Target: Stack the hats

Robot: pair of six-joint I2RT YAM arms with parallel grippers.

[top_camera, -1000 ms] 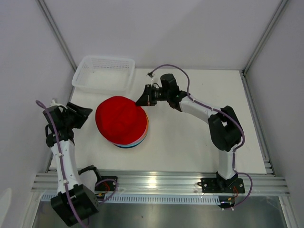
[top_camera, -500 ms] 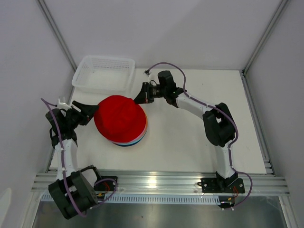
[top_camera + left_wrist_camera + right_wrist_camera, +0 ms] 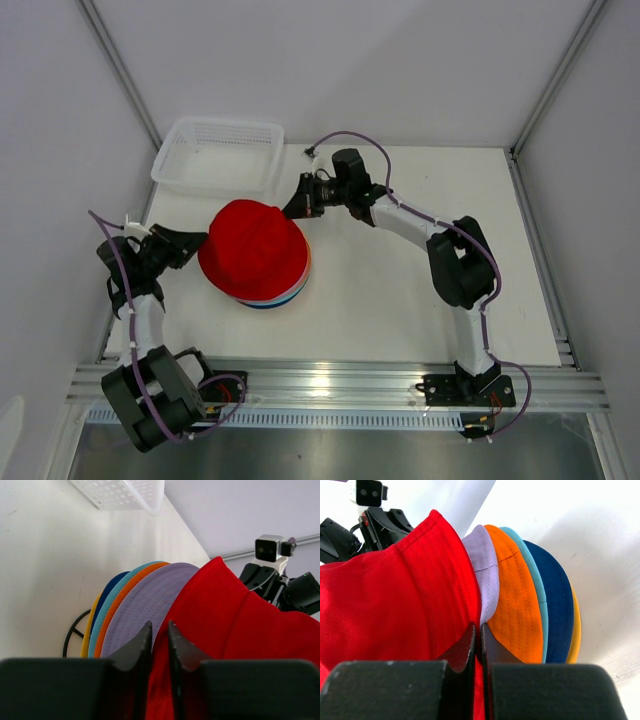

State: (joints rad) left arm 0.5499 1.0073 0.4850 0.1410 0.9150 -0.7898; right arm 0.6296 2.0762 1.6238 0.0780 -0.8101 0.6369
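Note:
The red hat (image 3: 250,248) sits on top of the stack, with the other brims (image 3: 290,292) peeking out below. My left gripper (image 3: 198,241) is shut on the red hat's left brim (image 3: 165,680). My right gripper (image 3: 293,208) is shut on its far right brim (image 3: 479,690). In the left wrist view the lavender hat (image 3: 145,605), orange hat (image 3: 119,605), teal hat (image 3: 104,617), navy hat (image 3: 111,586) and yellow hat (image 3: 86,641) fan out under the red hat (image 3: 240,630). The right wrist view shows the same layers: lavender (image 3: 485,565), orange (image 3: 515,590), teal (image 3: 534,582), navy (image 3: 554,602), yellow (image 3: 575,625).
A white mesh basket (image 3: 218,155) stands at the back left, close behind the stack; it also shows in the left wrist view (image 3: 125,492). A black wire stand (image 3: 74,630) shows under the stack. White walls and metal rails enclose the table.
My left gripper has moved right from beside the stack onto the red hat's left brim. My right gripper has shifted slightly back and left with the brim.

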